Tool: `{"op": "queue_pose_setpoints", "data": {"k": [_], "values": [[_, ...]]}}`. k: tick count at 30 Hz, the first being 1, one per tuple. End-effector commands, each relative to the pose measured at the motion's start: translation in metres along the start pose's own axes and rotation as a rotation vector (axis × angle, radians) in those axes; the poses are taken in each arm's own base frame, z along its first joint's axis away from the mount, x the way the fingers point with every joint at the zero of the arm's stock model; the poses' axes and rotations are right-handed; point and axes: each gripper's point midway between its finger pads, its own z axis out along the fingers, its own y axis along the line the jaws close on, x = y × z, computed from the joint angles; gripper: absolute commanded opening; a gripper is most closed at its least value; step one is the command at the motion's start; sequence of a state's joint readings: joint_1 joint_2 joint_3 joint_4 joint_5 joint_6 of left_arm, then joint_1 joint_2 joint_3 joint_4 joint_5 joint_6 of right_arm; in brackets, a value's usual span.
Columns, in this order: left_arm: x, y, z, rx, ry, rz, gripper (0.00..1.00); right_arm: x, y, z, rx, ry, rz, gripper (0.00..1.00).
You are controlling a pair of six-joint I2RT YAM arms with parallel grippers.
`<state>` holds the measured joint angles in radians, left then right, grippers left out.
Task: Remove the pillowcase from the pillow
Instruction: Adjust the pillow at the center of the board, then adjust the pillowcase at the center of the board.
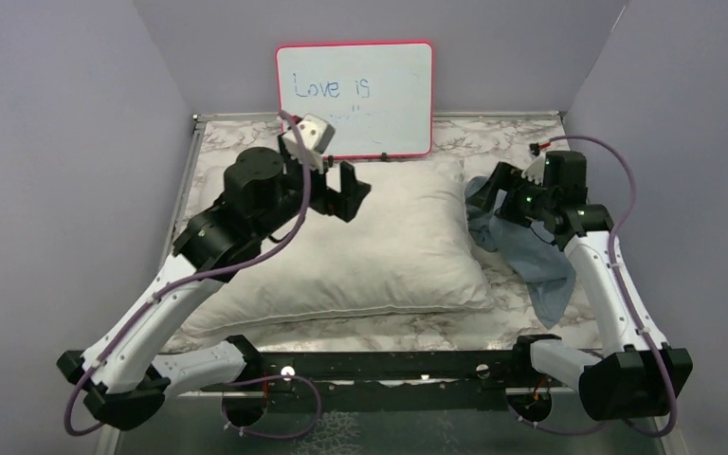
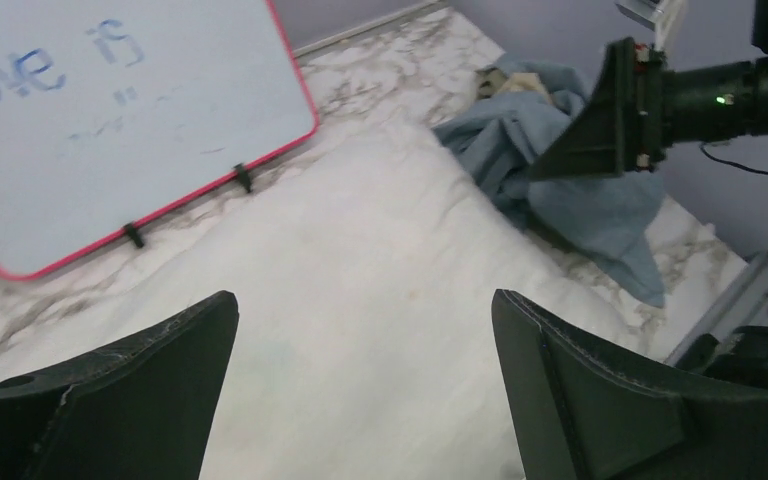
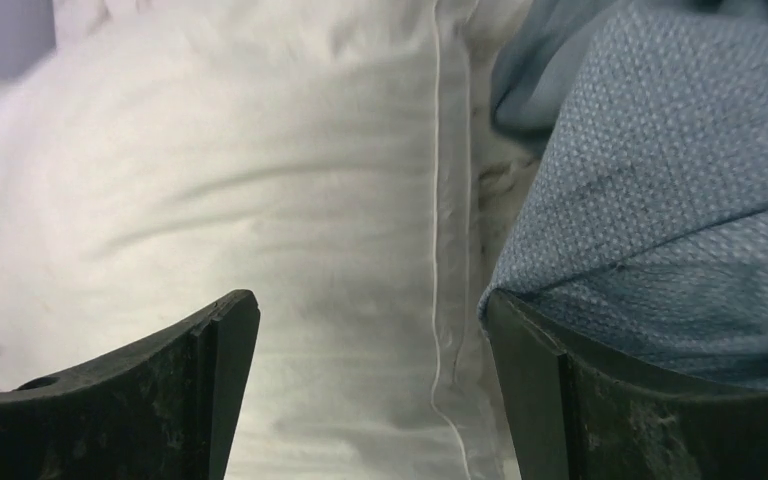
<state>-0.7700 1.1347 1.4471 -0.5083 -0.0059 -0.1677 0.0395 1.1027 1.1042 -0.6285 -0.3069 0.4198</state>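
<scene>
The white pillow (image 1: 360, 246) is laid bare across the marble bench (image 1: 398, 332), in front of a red-framed whiteboard (image 1: 354, 100). The blue-grey pillowcase (image 1: 531, 256) is crumpled on the bench just beside the pillow's right edge. The left fingers (image 2: 130, 400) are spread wide above the pillow's far part, with nothing held. The right fingers (image 3: 150, 400) are likewise spread wide over the pillow's right edge. Pillowcase cloth is draped over one of them, not pinched.

The pillow (image 1: 360, 246) is plain white. The pillowcase (image 1: 531, 261) is dusty blue-grey with a fine woven grain. The whiteboard (image 1: 354, 95) has a red frame and blue writing. The table (image 1: 408, 330) is white marble veined with grey.
</scene>
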Motion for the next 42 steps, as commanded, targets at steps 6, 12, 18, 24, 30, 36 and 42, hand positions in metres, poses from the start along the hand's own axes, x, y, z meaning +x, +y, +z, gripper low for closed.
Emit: {"op": "queue_pose_setpoints", "data": {"k": [6, 12, 18, 24, 30, 36, 42], "values": [[0.083, 0.095, -0.054, -0.392, 0.153, -0.037, 0.98, 0.074, -0.022, 0.02, 0.133, 0.234, -0.037, 0.9], [0.095, 0.104, -0.076, -0.451, 0.172, -0.042, 0.98, 0.024, -0.058, -0.004, 0.387, 0.006, -0.126, 1.0], [0.099, 0.113, -0.095, -0.518, 0.182, -0.034, 0.98, 0.018, -0.053, -0.001, 0.41, 0.048, -0.081, 0.97], [0.104, 0.123, -0.105, -0.583, 0.195, -0.018, 0.98, -0.005, 0.003, -0.024, 0.174, -0.03, -0.049, 0.89], [0.098, 0.121, -0.106, -0.577, 0.173, -0.039, 0.99, -0.018, 0.052, -0.042, -0.053, -0.051, -0.083, 0.89], [0.099, 0.113, -0.101, -0.535, 0.174, -0.068, 0.98, 0.022, 0.008, 0.024, 0.066, 0.107, -0.059, 0.92], [0.103, 0.113, -0.109, -0.539, 0.166, -0.072, 0.98, 0.024, -0.12, 0.047, 0.647, 0.018, 0.017, 1.0]]}}
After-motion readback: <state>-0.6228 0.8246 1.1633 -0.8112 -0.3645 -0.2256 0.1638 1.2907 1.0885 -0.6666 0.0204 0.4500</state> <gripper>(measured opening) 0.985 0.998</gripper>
